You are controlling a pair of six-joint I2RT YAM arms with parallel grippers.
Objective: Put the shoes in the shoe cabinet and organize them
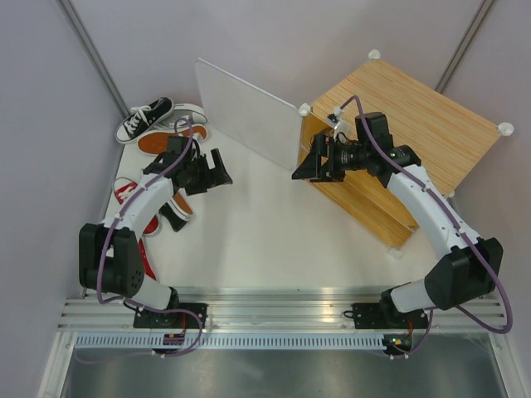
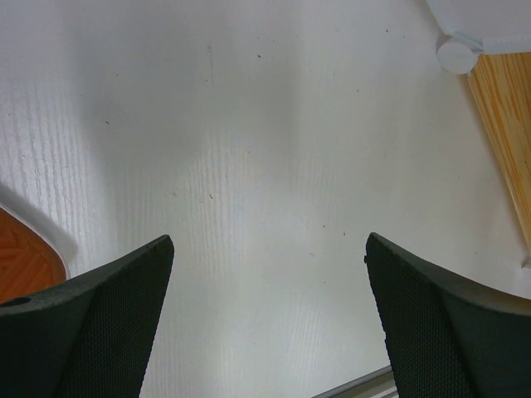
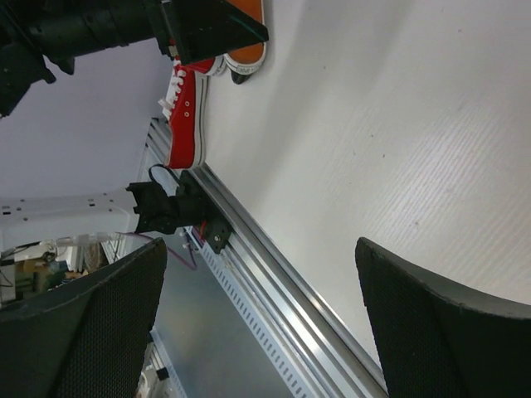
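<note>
The left tool (image 1: 214, 172) has its two black fingers spread wide apart and holds nothing, hanging over the bare white surface (image 1: 265, 236). The right tool (image 1: 309, 166) is also spread wide and empty, just in front of the shoe cabinet (image 1: 431, 116), pointing toward the left arm. The cabinet's frosted white door (image 1: 245, 112) stands swung open. The shoes (image 1: 189, 113) lie outside the cabinet in a loose heap at the surface's far left, partly under the left arm: a black sneaker (image 1: 143, 120) farthest, an upturned orange sole (image 1: 166, 143), and red sneakers (image 1: 124, 191) nearest.
</note>
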